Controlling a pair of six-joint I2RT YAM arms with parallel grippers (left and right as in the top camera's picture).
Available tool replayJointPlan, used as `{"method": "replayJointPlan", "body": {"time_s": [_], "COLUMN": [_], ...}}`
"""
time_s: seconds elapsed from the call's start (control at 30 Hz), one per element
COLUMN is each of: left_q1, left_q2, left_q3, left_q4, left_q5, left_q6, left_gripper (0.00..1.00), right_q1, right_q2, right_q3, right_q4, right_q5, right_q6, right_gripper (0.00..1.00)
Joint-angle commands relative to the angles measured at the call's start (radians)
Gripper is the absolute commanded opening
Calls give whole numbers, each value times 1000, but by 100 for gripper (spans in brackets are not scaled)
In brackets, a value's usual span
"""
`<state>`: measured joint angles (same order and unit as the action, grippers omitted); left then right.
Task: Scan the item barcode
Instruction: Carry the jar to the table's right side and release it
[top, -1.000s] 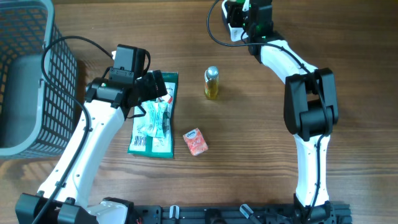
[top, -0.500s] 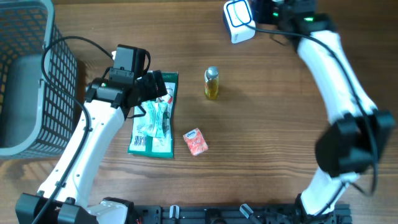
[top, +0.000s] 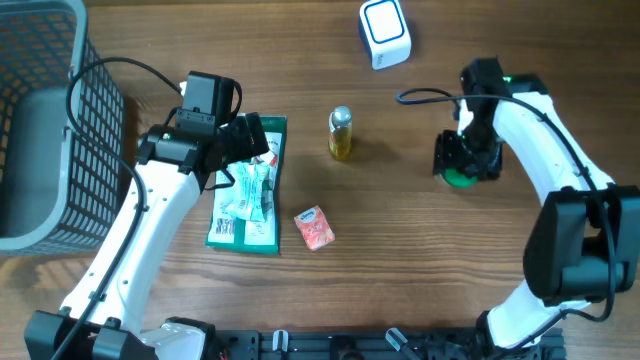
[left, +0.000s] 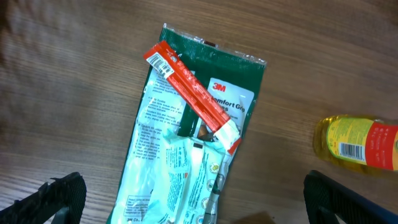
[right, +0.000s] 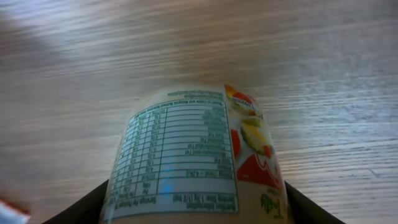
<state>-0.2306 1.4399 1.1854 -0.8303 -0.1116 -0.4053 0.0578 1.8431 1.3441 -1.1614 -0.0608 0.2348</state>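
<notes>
Right now: wood surface (top: 400, 270), with a grey mesh basket (top: 95, 150) at the far left edge. Left claw (top: 245, 148) is fully released and grips nothing. It hangs over the top end of the green packet (left: 186, 155), which lies flat with a red stick (left: 193, 93) diagonally across it. White scanner (top: 385, 33) sits at the far edge, right of centre. Yellow bottle (top: 340, 135) is just right of the packet. Right claw (top: 465, 160) is grasping the jar (right: 193, 155); fingers flank both sides and the nutrition label faces the wrist cam. From overhead only the jar's green end shows under the claw. Jar is right of the bottle and well apart from the scanner. Can't tell if it touches the surface. Small orange sachet (top: 314, 228) lies just right of the packet's near end.
</notes>
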Motion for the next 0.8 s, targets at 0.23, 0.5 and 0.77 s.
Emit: {"method": "replayJointPlan", "body": {"time_s": [0.23, 0.5, 0.77], "left_q1": [3, 4, 4], "left_q2": [-4, -4, -4], "left_q3": [13, 13, 13], "left_q4": [3, 3, 3], "left_q5": [-13, -13, -13], "left_q6": [8, 8, 8], "left_gripper": [100, 100, 100], "right_q1": [-97, -96, 14], "right_q2": [6, -21, -178], "right_q3": [-126, 64, 202], "right_q4": [122, 68, -113], "right_q5": [17, -9, -105], "right_q6": [1, 1, -52], "right_gripper": [99, 93, 79]}}
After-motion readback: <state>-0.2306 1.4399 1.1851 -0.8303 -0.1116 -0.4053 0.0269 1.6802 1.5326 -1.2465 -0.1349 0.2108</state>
